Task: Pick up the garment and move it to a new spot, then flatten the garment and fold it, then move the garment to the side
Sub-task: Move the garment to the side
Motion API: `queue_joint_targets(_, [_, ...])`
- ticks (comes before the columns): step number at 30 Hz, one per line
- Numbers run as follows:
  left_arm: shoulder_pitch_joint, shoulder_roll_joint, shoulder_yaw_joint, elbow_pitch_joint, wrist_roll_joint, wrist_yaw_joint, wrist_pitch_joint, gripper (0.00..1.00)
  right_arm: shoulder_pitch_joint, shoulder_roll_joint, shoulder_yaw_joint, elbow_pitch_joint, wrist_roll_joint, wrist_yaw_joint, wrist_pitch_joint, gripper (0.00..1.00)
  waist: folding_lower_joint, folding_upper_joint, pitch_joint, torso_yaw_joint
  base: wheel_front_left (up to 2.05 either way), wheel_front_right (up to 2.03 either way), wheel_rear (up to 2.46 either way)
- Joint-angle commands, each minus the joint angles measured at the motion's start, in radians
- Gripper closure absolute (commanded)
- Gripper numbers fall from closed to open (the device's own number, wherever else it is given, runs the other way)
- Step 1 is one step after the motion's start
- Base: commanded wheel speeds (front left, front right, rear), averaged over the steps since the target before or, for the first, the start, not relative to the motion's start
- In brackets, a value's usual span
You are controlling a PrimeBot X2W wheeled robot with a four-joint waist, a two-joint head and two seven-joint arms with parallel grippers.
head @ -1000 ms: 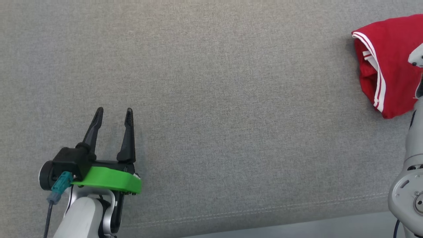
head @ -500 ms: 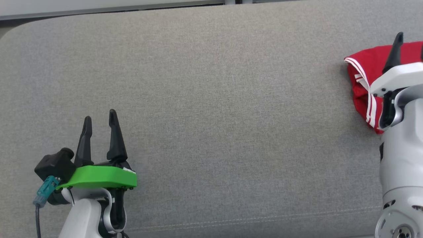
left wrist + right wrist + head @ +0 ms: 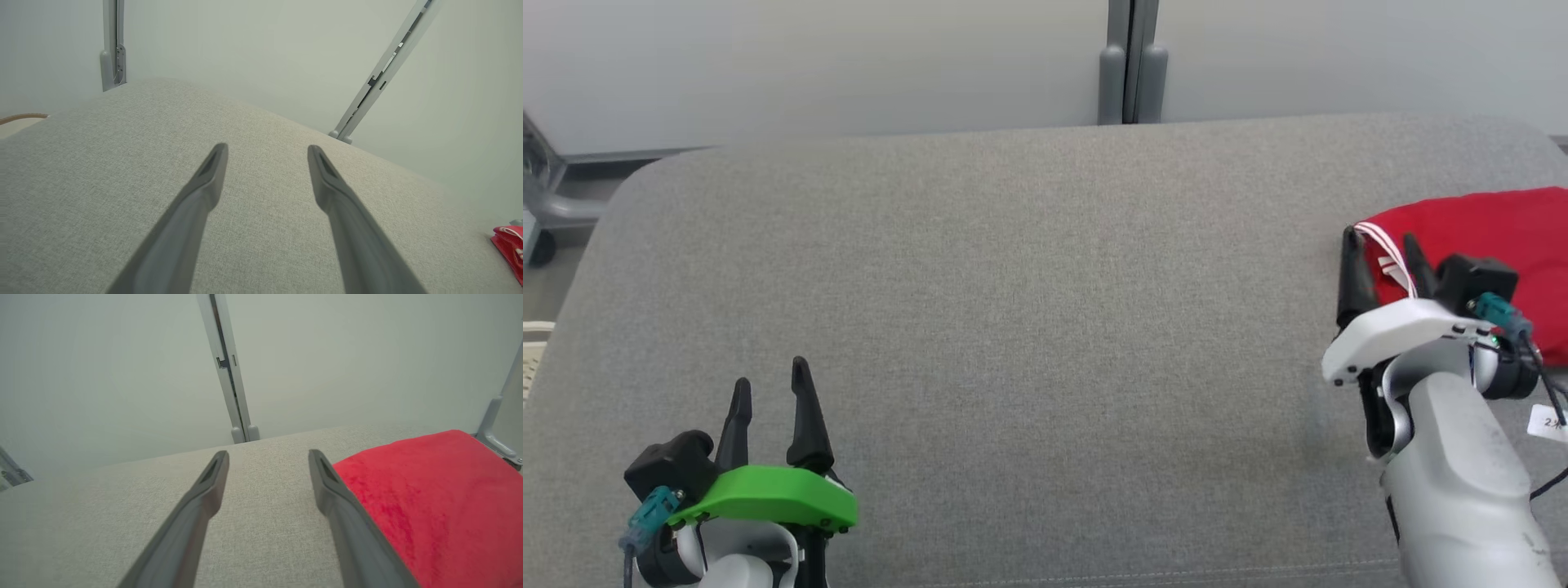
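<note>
Garment [image 3: 1486,224] (red, white-striped) lies at the head view's right edge, right gripper [image 3: 1380,238] by its left side, left gripper [image 3: 770,373] lower left. Left wrist view: jaws wide, empty. Right wrist view: jaws wide, empty, garment lower right.

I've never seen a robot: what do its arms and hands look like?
Each ends in two long, dark, pointed fingers. The left gripper sits on a green plate, the right gripper on a white plate. Each carries a black block with a teal plug and cable, on pale grey forearms.
</note>
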Motion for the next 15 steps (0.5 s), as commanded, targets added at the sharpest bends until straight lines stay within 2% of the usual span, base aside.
queue_joint_targets(1, [0.023,0.014,-0.013,-0.011,0.011,-0.005,0.014,0.00,0.046,0.000,0.046,-0.026,0.047,0.000,0.000,0.00,0.0001,0.0000,-0.060,0.016,0.00,0.00,0.00])
queue_joint_targets(7, [0.061,0.055,-0.055,-0.040,0.050,-0.011,0.039,0.00,0.165,-0.001,0.170,-0.131,0.137,0.000,0.038,0.00,0.0001,0.0000,-0.085,0.018,0.00,0.00,0.00])
queue_joint_targets(15, [0.106,0.067,-0.061,-0.043,0.049,-0.013,0.030,0.00,0.306,-0.001,0.229,-0.267,0.192,0.000,0.078,0.00,0.0001,0.0000,-0.103,0.036,0.00,0.00,0.00])
